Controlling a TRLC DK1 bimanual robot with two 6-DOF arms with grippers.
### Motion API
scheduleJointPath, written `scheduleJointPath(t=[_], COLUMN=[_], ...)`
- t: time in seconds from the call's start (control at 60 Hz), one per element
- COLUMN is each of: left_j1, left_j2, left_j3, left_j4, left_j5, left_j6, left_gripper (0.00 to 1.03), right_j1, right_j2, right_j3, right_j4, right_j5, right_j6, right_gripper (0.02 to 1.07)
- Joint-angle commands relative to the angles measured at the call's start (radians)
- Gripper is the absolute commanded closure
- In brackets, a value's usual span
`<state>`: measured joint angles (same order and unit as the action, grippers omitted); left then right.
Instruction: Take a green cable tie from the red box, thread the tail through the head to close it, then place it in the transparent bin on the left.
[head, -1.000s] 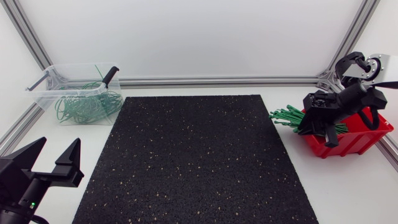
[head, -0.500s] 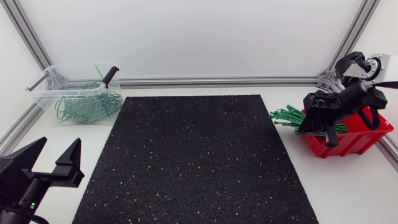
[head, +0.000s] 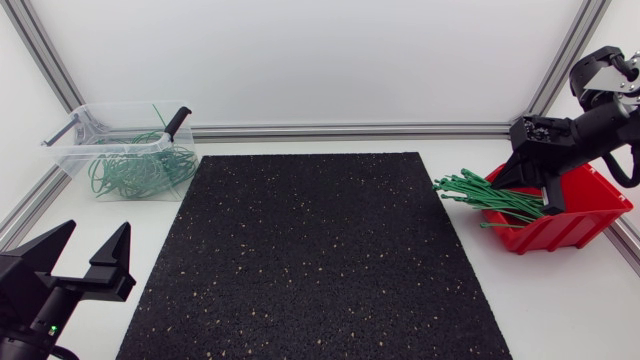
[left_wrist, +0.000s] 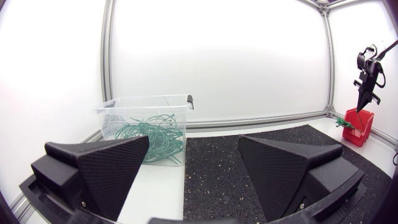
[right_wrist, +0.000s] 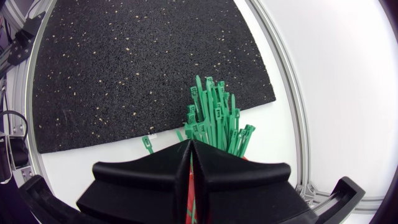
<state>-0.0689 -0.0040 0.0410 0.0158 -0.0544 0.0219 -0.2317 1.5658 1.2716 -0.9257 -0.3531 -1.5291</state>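
As the right arm lifts, a tie seems to follow

From above, the right gripper (head: 550, 203) hangs higher over the red box (head: 580, 228) than a second ago, the tie bundle (head: 475, 188) beneath it. Left wrist: the left gripper (left_wrist: 193, 144) gapes wide, empty, the transparent bin (left_wrist: 146, 99) just ahead. Right wrist: fingers (right_wrist: 137, 180) pinched on a green sliver, likely one green cable tie (right_wrist: 190, 165); pickup looks done.

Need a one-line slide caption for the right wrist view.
Right hand, fingers together, poised over a bundle of green cable ties beside the black mat.
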Motion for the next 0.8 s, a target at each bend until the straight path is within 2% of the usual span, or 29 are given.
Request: scheduleJointPath(t=[0.0, 0.283, 0.517, 0.683, 0.783], left_j1=[-0.008, -0.014, -0.016, -0.029, -0.058], left_j2=[-0.007, -0.007, -0.01, -0.011, -0.011], left_j3=[-0.041, -0.041, -0.041, -0.044, -0.044], left_j4=[-0.011, -0.013, -0.01, 0.015, 0.013], left_j5=[-0.007, -0.007, -0.007, -0.007, -0.007], left_j6=[-0.019, -0.036, -0.037, -0.045, -0.036], left_gripper=[0.03, 0.03, 0.03, 0.03, 0.04], right_j1=[-0.02, -0.064, -0.064, -0.029, 0.019], right_j2=[-0.018, -0.035, -0.061, -0.07, -0.062], right_j3=[0.041, 0.167, 0.302, 0.396, 0.422], right_j4=[-0.028, -0.139, -0.292, -0.392, -0.412], right_j5=[-0.029, -0.195, -0.326, -0.4, -0.417], right_j6=[0.007, 0.07, 0.139, 0.241, 0.365], right_gripper=[1.01, 1.01, 1.01, 1.01, 1.01])
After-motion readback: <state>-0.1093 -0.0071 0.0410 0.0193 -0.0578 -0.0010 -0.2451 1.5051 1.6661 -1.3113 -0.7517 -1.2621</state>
